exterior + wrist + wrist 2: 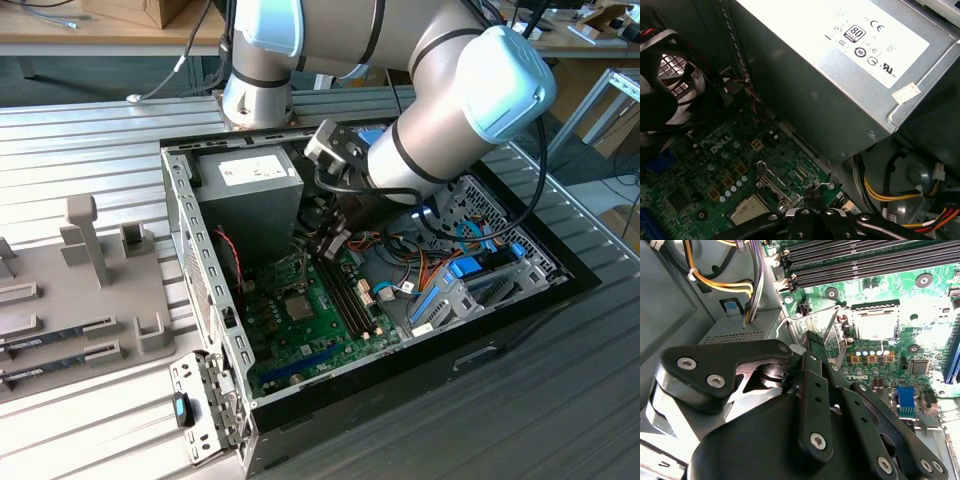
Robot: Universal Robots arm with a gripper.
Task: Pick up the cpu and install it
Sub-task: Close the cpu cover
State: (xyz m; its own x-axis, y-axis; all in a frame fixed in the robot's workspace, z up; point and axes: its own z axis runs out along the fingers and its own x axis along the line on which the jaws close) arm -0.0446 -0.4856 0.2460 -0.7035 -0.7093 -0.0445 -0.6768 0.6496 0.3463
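Note:
The cpu lies flat in the motherboard socket with its silvery top showing; it also shows in the first wrist view and in the exterior view. The socket's metal frame stands tilted up beside it. My gripper is down inside the computer case, a short way from the cpu, with its fingers closed together. Its tips are right at the thin wire lever of the socket. Whether they pinch the lever I cannot tell. Nothing else is between the fingers. In the exterior view the gripper hangs over the board.
The open case holds a grey power supply close to the left of the gripper, memory slots, a black fan and cable bundles. A grey fixture plate with memory sticks lies at the exterior view's left.

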